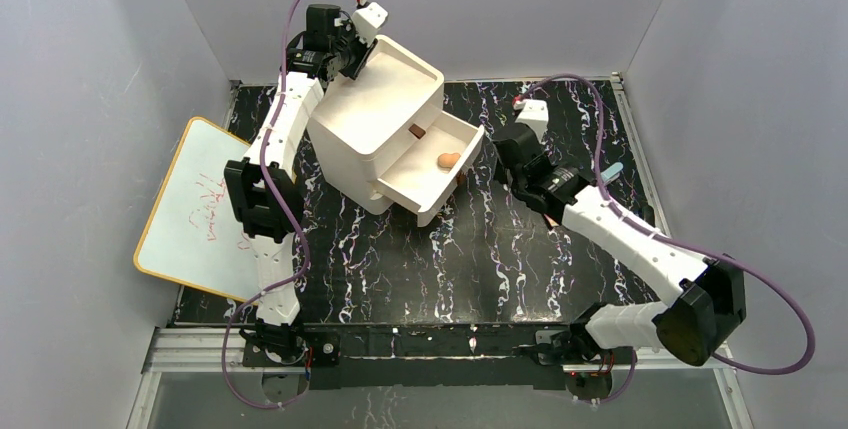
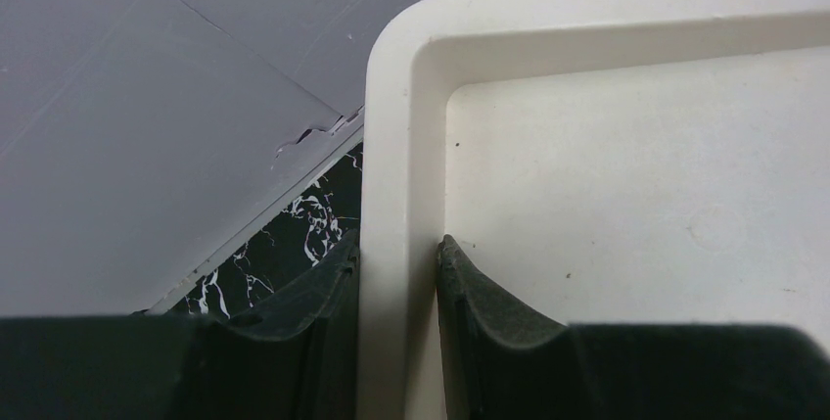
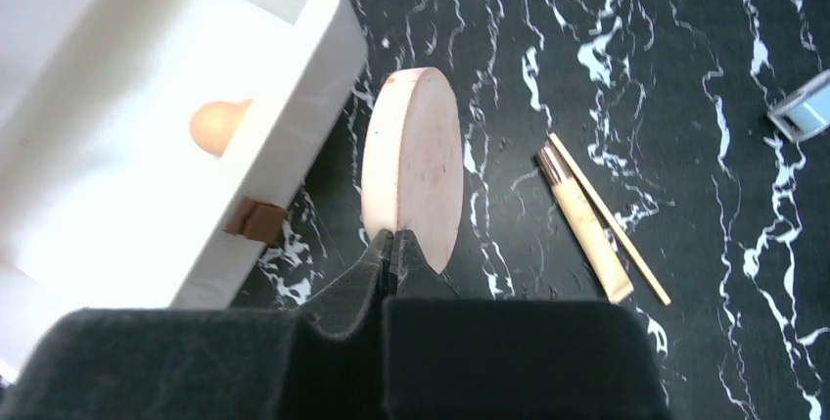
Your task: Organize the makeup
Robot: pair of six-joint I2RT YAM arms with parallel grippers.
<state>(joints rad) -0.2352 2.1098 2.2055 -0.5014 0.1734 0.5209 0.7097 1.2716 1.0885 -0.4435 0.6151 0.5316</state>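
My right gripper is shut on the lower edge of the round tan powder disc. It holds the disc on edge above the black marbled table, just right of the open drawer. In the top view this gripper is beside the drawer's front. The beige egg-shaped sponge lies in the drawer. A beige tube and a thin wooden stick lie on the table to the right. My left gripper is shut on the rim of the white box's top.
The drawer has a brown handle on its front. A light blue object lies at the far right. A whiteboard leans off the table's left edge. Grey walls enclose the table.
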